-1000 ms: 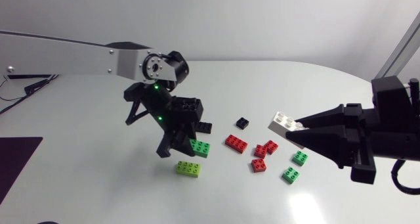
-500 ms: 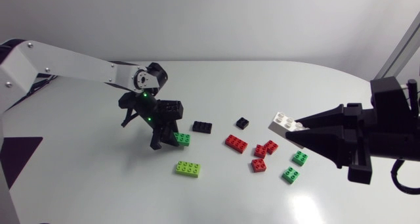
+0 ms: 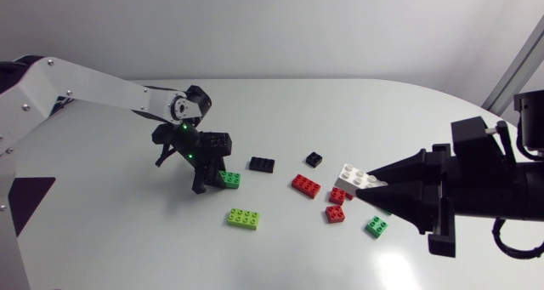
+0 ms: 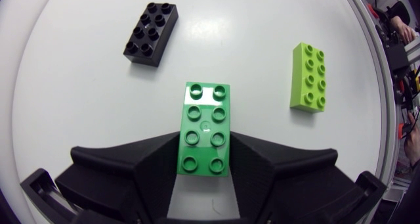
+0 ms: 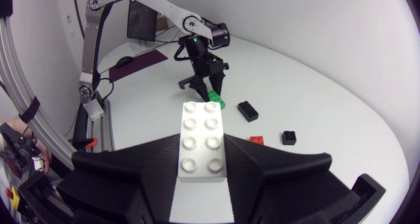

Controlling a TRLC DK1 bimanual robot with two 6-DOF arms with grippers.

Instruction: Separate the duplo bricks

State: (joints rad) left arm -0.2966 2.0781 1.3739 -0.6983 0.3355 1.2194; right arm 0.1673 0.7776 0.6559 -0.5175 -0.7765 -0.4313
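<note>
The white table (image 3: 102, 239) carries the loose bricks, and both arms come in over it. The left arm (image 3: 93, 90) reaches from the left edge to left of the middle, where the left gripper (image 4: 205, 152) points down, its fingers closed against the two long sides of a green brick (image 4: 206, 129). This brick sits low, at or just above the tabletop; which one I cannot tell. The right arm (image 3: 501, 179) enters from the right, and the right gripper (image 5: 203, 152) clamps a white brick (image 5: 202, 142) between its fingertips, studs up, held clear above the table over the red pieces. A lime brick (image 3: 244, 218) lies near the left gripper, apart from it. A black brick (image 3: 262, 164) lies just beyond the green one. A long red brick (image 3: 306, 185) lies mid-table, with three small red bricks (image 3: 335, 213) beside it. A small green brick (image 3: 376, 226) lies under the right gripper, and a small black brick (image 3: 314, 159) sits apart, farther back.
</note>
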